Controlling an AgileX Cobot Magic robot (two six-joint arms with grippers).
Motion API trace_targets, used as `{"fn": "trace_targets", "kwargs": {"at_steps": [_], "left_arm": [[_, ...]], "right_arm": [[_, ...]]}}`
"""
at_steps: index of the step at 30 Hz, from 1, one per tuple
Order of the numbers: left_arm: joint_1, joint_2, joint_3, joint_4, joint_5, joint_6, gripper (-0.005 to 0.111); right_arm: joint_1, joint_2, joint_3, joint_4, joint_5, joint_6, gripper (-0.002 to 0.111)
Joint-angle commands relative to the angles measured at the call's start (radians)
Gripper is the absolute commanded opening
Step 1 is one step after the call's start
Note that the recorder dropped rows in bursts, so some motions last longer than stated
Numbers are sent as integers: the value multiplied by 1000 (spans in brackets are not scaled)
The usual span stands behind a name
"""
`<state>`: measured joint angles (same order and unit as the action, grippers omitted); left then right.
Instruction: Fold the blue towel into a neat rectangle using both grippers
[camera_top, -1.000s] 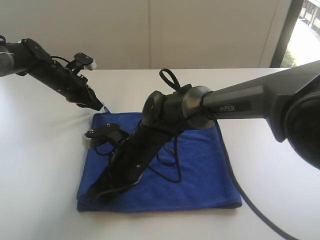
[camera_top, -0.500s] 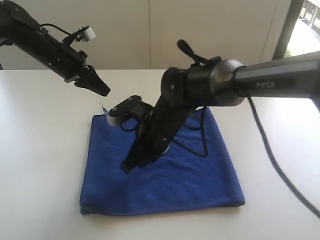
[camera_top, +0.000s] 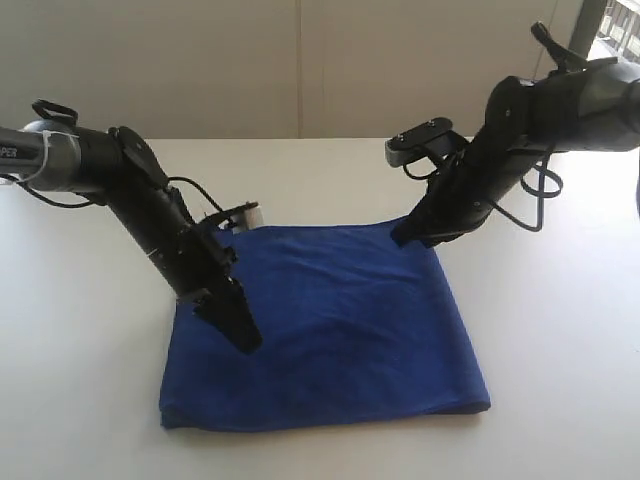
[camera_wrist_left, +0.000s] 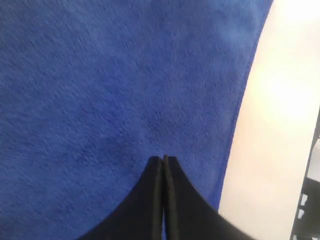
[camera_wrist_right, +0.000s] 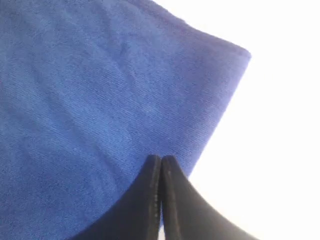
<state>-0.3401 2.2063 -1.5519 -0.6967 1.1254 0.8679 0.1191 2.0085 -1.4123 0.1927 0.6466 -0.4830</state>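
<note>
The blue towel (camera_top: 340, 320) lies flat on the white table as a folded rectangle. My left gripper (camera_top: 247, 343) is shut with nothing between its fingers, its tips down over the towel's left part; in the left wrist view the left gripper (camera_wrist_left: 164, 159) has its jaws pressed together above the towel (camera_wrist_left: 100, 90), close to one edge. My right gripper (camera_top: 400, 238) is shut and empty too, at the towel's far right corner. The right wrist view shows the right gripper (camera_wrist_right: 161, 158) over the towel (camera_wrist_right: 90, 100) beside that corner.
The white table (camera_top: 560, 330) stretches round the towel on all sides. A pale wall stands behind the table's far edge. A dark window frame (camera_top: 575, 30) rises at the far right. Black cables loop about both arms.
The right arm has lifted off the towel's near left part and swung back to the far right corner. The left arm has come down from the far left onto the towel's left part, its jaws now shut.
</note>
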Motion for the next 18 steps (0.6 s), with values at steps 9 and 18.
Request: {"fn": "trace_targets", "kwargs": {"at_steps": [9,18], "left_arm": [[-14,-194,219,89,1,-55,0],[-20,-212,437,82,-172,-14,0]], "right_arm": [[-49,141,-224,171,153,-125,0],[-49,270,-388,221,264,-141,0]]}}
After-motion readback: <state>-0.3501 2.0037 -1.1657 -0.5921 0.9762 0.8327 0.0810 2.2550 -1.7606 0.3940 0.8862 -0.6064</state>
